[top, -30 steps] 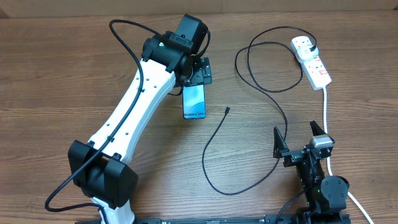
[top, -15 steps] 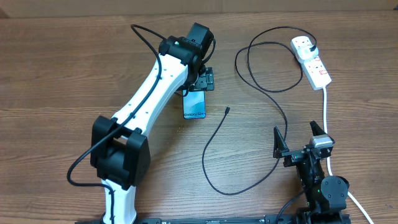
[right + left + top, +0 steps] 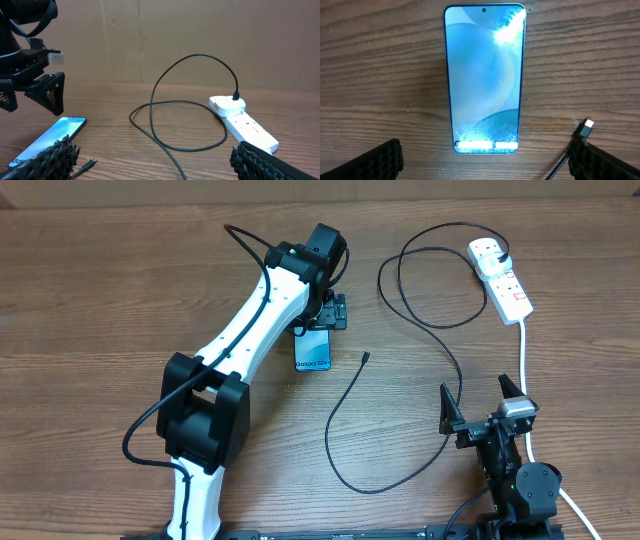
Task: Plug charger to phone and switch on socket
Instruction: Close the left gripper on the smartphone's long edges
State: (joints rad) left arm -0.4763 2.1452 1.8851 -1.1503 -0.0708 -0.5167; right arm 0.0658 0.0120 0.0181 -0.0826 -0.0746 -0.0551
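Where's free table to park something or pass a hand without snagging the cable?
Widest bare patch: table left of the left arm. Also bare: wood right of the socket. Smaller gap between the arm and the charger cable's lower curve. Crowded: from the phone to the socket, where cable loops, and around the right gripper.

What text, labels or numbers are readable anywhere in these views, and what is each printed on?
"Galaxy S24": on the phone, near the bottom edge of its screen, overhead view.
Red print on the white power strip: too small to read.
Left wrist view: the wording on the phone is washed out to white bars, unreadable.
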